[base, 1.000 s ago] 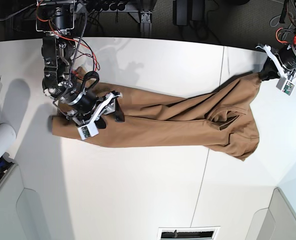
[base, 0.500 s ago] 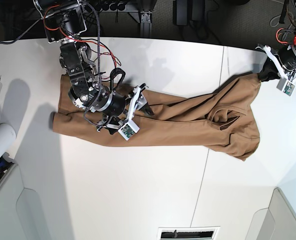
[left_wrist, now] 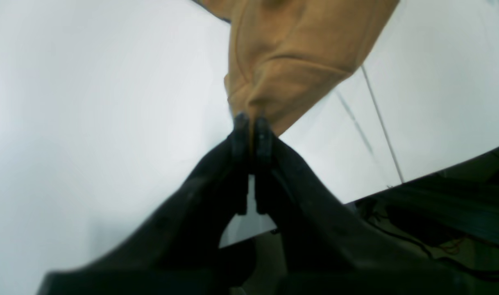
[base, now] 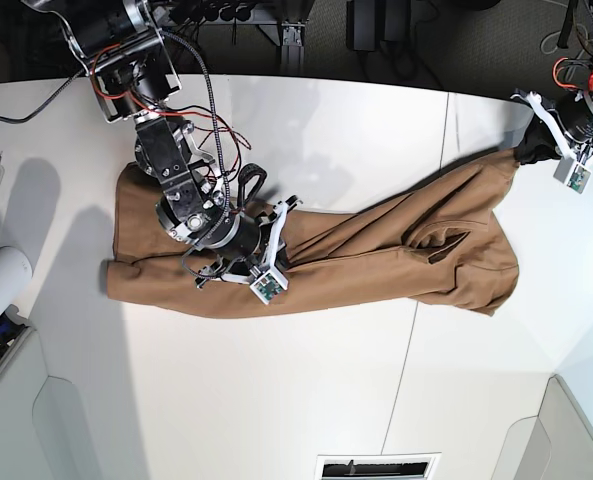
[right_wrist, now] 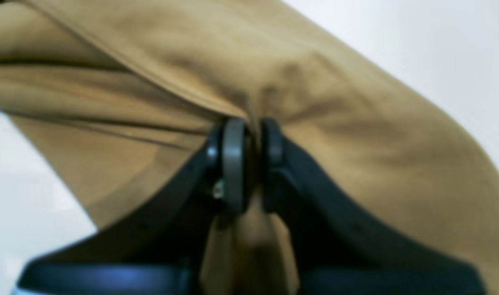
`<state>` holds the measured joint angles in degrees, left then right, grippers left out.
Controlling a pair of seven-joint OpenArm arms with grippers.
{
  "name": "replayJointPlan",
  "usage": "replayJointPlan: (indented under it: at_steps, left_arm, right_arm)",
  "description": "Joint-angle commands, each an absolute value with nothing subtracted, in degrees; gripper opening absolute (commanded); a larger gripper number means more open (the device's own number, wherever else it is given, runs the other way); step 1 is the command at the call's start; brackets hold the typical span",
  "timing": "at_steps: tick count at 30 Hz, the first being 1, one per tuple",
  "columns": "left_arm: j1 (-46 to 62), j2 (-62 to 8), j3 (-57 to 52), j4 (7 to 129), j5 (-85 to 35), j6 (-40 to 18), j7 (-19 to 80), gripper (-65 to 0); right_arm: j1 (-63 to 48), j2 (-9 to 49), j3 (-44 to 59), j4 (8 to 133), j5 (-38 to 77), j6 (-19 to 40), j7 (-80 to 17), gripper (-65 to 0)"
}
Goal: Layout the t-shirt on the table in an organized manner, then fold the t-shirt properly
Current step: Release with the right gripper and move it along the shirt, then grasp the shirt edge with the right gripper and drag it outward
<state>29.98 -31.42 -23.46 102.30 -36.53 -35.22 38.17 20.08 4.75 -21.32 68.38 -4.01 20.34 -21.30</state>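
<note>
The base view is bright and evenly lit from above, sharp across the white table (base: 306, 390), with soft grey shadows lying to the left of the right arm and under the raised folds of the t-shirt (base: 376, 255). Both wrist views are soft: the left one is washed out to a pale glare over the tabletop, its dark foreground blurred. The right one is out of focus throughout.

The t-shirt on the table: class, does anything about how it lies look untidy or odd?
Yes. The t-shirt is not laid flat: it is bunched into a long creased band across the table. One corner is pinched by the left hand at the table's edge, and the right hand grips a fold mid-shirt.
</note>
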Motion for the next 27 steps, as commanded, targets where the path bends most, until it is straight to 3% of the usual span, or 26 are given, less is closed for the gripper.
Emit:
replayJointPlan:
  at_steps: [1,2,13,19,24,27]
  left_arm:
    - [30.7,-32.38,-24.03,103.11,-36.73,-35.4,37.95,-65.0]
    - [31.31,-32.38,-24.03,103.11,-36.71,-35.42,37.98,-65.0]
    - [37.89,-32.34,-27.05,103.11,-37.98,-36.91,37.93,-65.0]
    - [41.12,-32.36,-29.93,103.11,-39.99,-37.6,37.95,-65.0]
    - [42.26,-32.36,-30.04,103.11,-39.83,-38.41,38.0,-65.0]
    - [42.17,-32.36,-30.04,103.11,-40.07,-38.41,37.65,-65.0]
  right_arm:
    - [22.39,4.75,-20.51,69.19,-4.93,19.59,-20.38,-62.1]
    - [22.87,4.75,-19.97,69.19,-5.82,19.59,-20.38,-65.0]
    - [28.64,4.93,-8.01,69.04,-7.05,19.66,-20.38,-65.0]
    - [30.28,6.44,-5.5,68.99,-2.09,19.73,-20.38,-64.7]
    - [30.28,6.98,-5.48,68.99,-2.09,17.67,-20.38,-34.9]
    - [30.09,6.96,-5.48,68.99,-0.64,17.85,-21.15,-31.1]
